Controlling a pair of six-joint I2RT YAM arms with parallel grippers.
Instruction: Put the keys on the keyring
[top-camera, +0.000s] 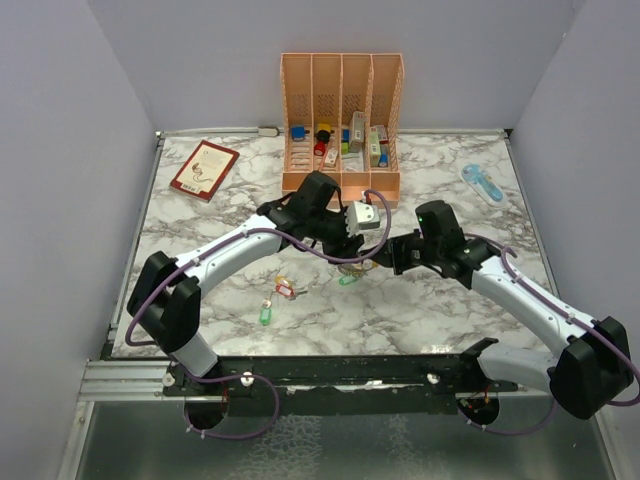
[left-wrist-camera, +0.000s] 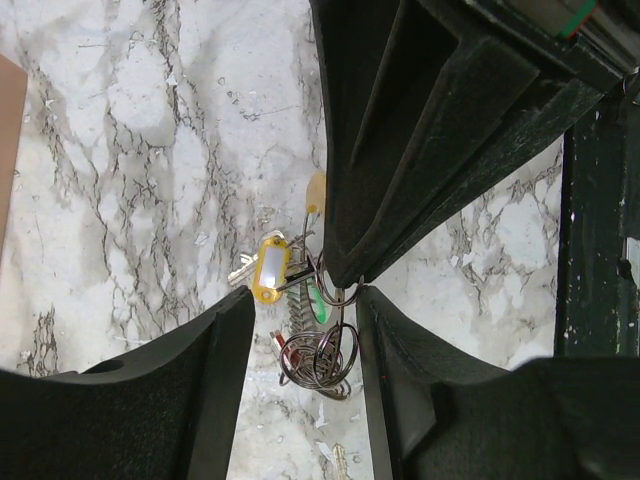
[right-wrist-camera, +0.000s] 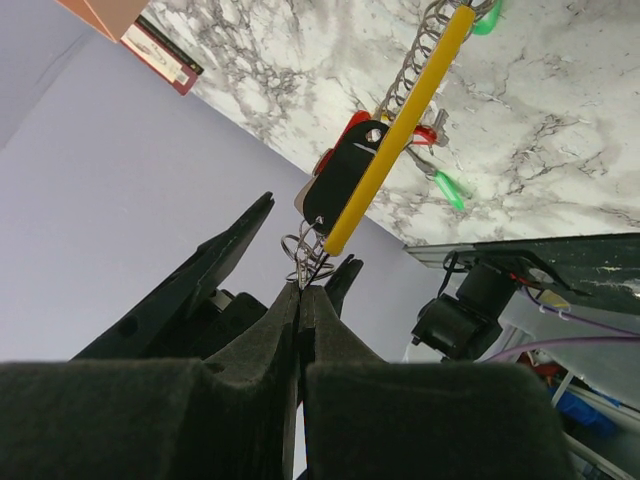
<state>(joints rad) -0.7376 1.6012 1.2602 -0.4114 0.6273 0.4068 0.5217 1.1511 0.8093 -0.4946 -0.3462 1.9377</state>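
The keyring (left-wrist-camera: 322, 362), a coil of thin silvery wire, hangs in the air between both grippers. A yellow-tagged key (left-wrist-camera: 270, 268), a green tag (left-wrist-camera: 318, 305) and a red tag (left-wrist-camera: 290, 350) dangle from it. My right gripper (right-wrist-camera: 303, 288) is shut on the ring's wire (right-wrist-camera: 308, 250), with the yellow tag (right-wrist-camera: 400, 120) edge-on above it. My left gripper (left-wrist-camera: 303, 310) is open, its jaws either side of the ring without gripping it. In the top view the grippers (top-camera: 352, 240) (top-camera: 385, 258) meet mid-table. A red-tagged key (top-camera: 285, 290) and a green-tagged key (top-camera: 265, 314) (top-camera: 347, 280) lie loose on the marble.
A peach organizer (top-camera: 342, 75) with coloured blocks stands at the back centre. A red book (top-camera: 205, 168) lies at the back left and a blue object (top-camera: 483, 183) at the back right. Grey walls close both sides.
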